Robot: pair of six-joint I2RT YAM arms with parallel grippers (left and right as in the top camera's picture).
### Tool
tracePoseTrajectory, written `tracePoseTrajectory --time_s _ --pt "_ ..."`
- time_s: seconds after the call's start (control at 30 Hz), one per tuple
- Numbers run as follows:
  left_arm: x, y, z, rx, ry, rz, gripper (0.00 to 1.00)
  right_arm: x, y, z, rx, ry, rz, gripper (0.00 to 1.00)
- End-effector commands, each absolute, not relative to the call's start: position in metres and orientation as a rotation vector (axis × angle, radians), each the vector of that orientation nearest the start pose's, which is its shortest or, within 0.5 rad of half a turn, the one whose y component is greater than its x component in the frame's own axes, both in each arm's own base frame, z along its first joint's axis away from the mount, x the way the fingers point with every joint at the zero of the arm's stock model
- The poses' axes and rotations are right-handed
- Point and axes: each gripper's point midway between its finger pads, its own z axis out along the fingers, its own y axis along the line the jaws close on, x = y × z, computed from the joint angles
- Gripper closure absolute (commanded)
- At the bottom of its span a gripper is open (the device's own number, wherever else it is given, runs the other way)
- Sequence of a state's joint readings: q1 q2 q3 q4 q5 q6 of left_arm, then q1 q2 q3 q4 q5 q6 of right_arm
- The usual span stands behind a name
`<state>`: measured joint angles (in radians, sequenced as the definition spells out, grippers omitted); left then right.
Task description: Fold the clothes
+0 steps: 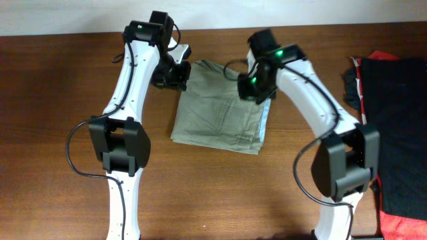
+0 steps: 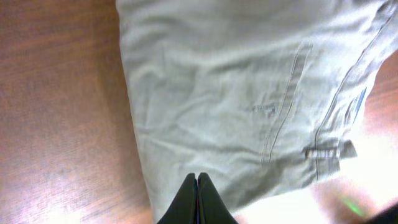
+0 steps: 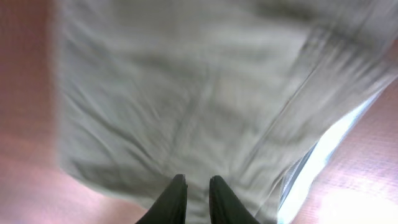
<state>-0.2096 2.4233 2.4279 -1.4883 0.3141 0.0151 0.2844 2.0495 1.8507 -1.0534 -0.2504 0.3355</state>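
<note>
A robotics lab bench, this: left arm (image 1: 130, 80) and right arm (image 1: 313, 93) standing at a wooden table (image 1: 53, 100), plain wall (image 1: 67, 13) behind.

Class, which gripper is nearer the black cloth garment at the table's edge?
Right. The right gripper is at the far corner of the folded khaki shorts nearest the black garment; the left gripper is at the opposite far corner.
</note>
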Motion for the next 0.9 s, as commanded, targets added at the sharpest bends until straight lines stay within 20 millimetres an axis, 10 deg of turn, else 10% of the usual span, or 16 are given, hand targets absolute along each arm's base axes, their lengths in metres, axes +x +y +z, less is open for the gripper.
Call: tracePoseTrajectory --time_s 0.0,0.2,0.4,0.87 --pt "0.444 -0.152 0.12 0.442 3.064 -0.487 0.97 0.471 0.132 0.15 0.178 2.764 0.476 0.87" --pt "0.416 -0.163 0.103 0.513 3.171 -0.489 0.97 0.482 0.118 0.121 0.253 2.801 0.634 0.96" --pt "0.389 -0.186 0.043 0.602 3.257 -0.479 1.0 0.478 0.131 0.082 0.229 2.886 0.648 0.96" --pt "0.361 -0.164 -0.005 0.547 3.381 -0.434 0.95 0.475 0.108 -0.014 0.341 3.037 0.414 0.96"
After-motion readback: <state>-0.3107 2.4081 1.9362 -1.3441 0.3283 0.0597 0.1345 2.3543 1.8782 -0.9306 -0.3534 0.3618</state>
